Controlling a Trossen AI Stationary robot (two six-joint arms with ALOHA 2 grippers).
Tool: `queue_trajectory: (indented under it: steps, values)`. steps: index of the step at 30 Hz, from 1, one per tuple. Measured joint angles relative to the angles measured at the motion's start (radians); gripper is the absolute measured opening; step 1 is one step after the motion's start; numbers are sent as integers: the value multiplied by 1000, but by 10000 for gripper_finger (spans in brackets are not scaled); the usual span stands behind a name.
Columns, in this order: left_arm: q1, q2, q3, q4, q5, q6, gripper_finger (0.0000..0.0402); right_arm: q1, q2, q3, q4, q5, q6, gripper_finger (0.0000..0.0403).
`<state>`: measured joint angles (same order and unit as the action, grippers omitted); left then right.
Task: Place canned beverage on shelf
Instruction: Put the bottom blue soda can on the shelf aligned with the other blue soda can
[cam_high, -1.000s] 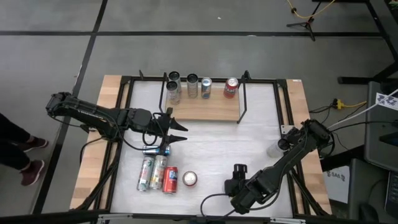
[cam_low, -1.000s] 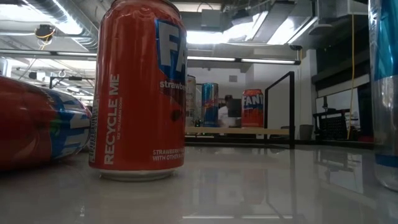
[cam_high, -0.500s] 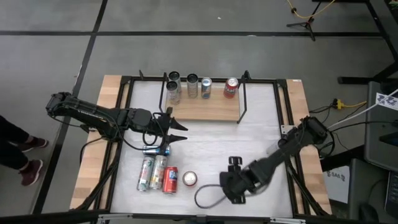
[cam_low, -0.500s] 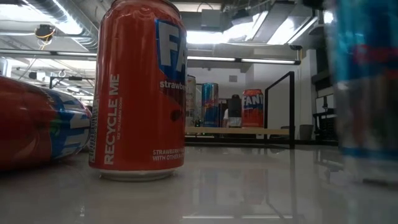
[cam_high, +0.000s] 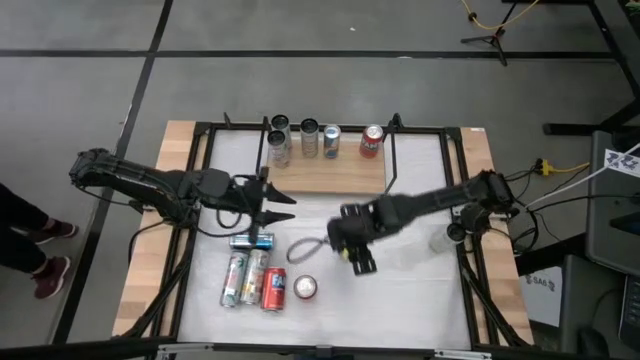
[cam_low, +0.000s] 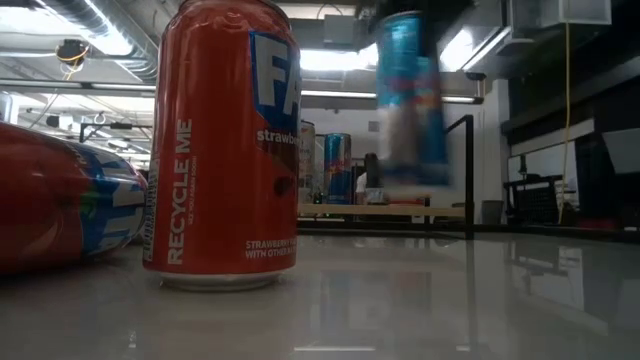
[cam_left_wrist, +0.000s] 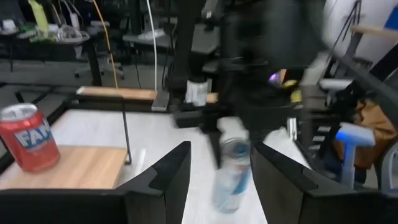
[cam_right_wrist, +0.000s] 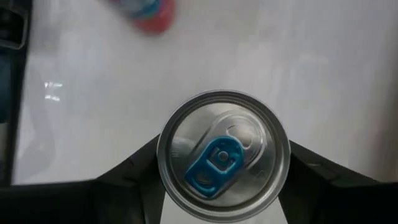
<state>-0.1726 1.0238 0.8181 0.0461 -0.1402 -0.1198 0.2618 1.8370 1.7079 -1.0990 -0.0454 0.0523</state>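
A blue canned beverage (cam_right_wrist: 224, 155) hangs upright over the middle of the table, with my right gripper (cam_high: 352, 243) shut on it; in the low view it is a blurred blue can (cam_low: 410, 100) well above the tabletop. The shelf (cam_high: 330, 176), a light-wood board with black rod uprights, stands at the far side with several upright cans on it, among them a red one (cam_high: 372, 141). My left gripper (cam_high: 282, 207) is open at the left of the shelf's front, nothing between its fingers (cam_left_wrist: 163, 180). My right gripper pinches the can between its two fingers (cam_right_wrist: 134, 171), on two opposite sides just under the top rim (cam_right_wrist: 164, 155). The fingers come from above, pointing steeply down. The can hangs upright below them, lifted clear of the table.
Near the front left lie several cans (cam_high: 246, 276), with a red can (cam_low: 225, 140) upright beside them and a blue can (cam_high: 250, 240) lying under my left gripper. A grey cable loop (cam_high: 303, 248) trails by my right arm. Black rails (cam_high: 458, 190) frame the table.
My right gripper has swung from near the table's front right toward its middle, going left, toward the far edge and up. The blue can, which stood on the table, has gone with it and now hangs clear.
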Motion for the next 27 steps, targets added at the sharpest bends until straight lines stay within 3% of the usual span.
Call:
queue_trajectory:
  steps: [12,17,27]
  values:
    - [0,-212,1,-229,-61,53,158,-325,-1,209,-63,0,-348,231]
    - [0,-214,1,-305,-131,51,158,-468,-1,219,-56,-74,-434,232]
    - [0,-190,1,-332,-136,45,158,-649,41,206,-42,-168,-539,233]
